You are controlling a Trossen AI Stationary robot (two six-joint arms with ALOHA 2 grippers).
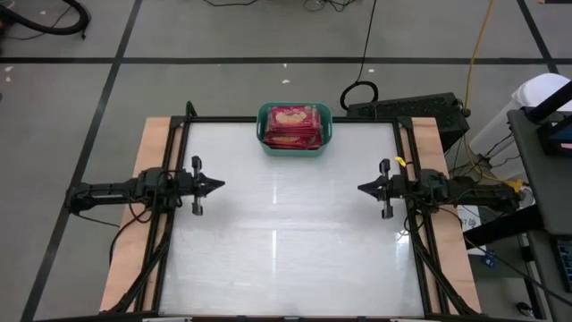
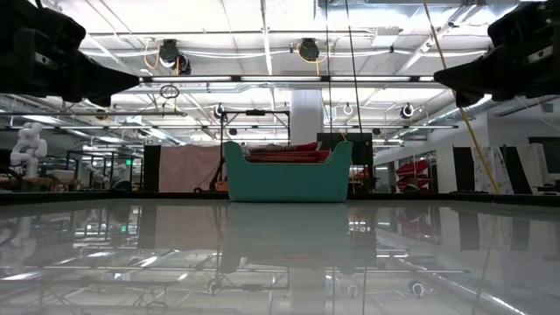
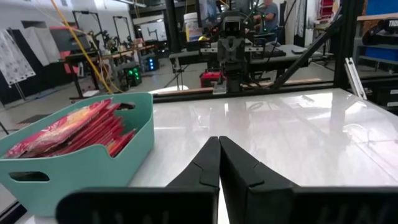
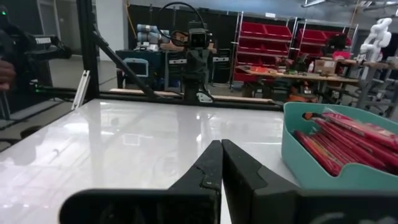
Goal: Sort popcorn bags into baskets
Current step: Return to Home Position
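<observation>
The teal basket (image 1: 294, 131) stands on the table at the middle of its far edge, filled with several red popcorn bags (image 1: 292, 123) stacked inside it. The basket (image 2: 288, 173) faces the low camera, with the bags' edges (image 2: 289, 154) above its rim. In the left wrist view the basket (image 3: 74, 158) and the bags (image 3: 68, 127) are off to one side, as are the basket (image 4: 339, 149) and bags (image 4: 348, 137) in the right wrist view. My left gripper (image 1: 219, 186) hovers at the table's left side, shut and empty (image 3: 219, 146). My right gripper (image 1: 361, 188) hovers at the right side, shut and empty (image 4: 221, 149).
The white tabletop (image 1: 286, 233) is glossy and reflective, with a black frame and wooden strips along its left and right edges. Cables and a dark box (image 1: 420, 109) lie on the floor beyond the far right corner. A person (image 3: 268, 12) shows in the room behind.
</observation>
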